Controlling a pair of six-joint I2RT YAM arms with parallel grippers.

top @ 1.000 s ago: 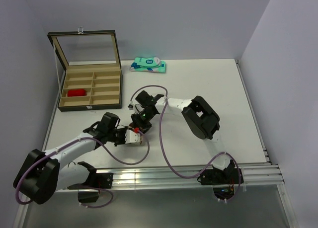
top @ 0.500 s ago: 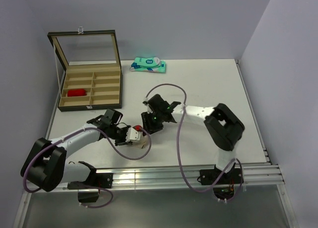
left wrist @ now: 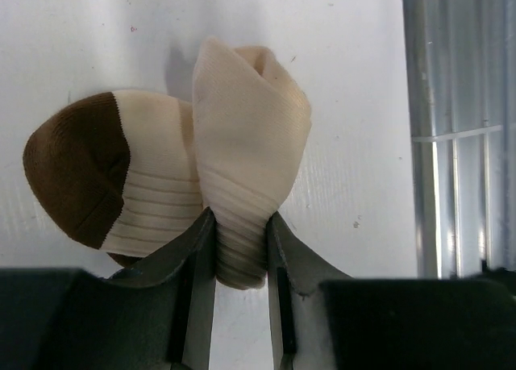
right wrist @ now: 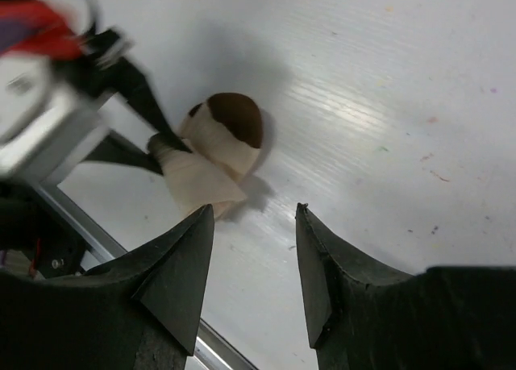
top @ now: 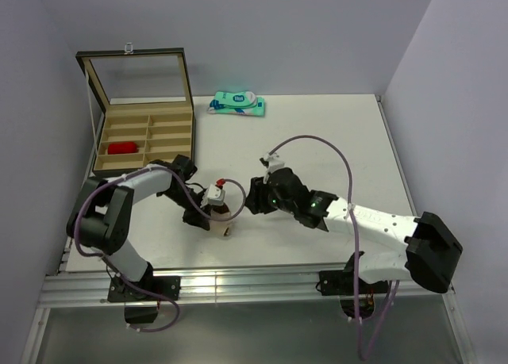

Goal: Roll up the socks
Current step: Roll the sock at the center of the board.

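The beige sock (left wrist: pixel 242 136) with a brown toe (left wrist: pixel 76 164) lies folded over on the white table. My left gripper (left wrist: pixel 240 237) is shut on its ribbed cream cuff end. In the top view the beige sock (top: pixel 227 226) sits near the front edge, with the left gripper (top: pixel 211 216) at its left side. My right gripper (right wrist: pixel 254 213) hangs open and empty, a short way back from the beige sock (right wrist: pixel 219 144); from above the right gripper (top: pixel 250 200) is just right of it. A red sock (top: pixel 121 148) lies in a compartment of the box.
An open wooden box (top: pixel 146 159) with a glass lid stands at the back left. A teal-and-white packet (top: pixel 236 104) lies at the back middle. Aluminium rails (top: pixel 254 281) run along the table's near edge, close to the sock.
The right gripper opened, let go of the beige sock and drew back to the right. The left gripper kept its hold and turned its wrist in place.
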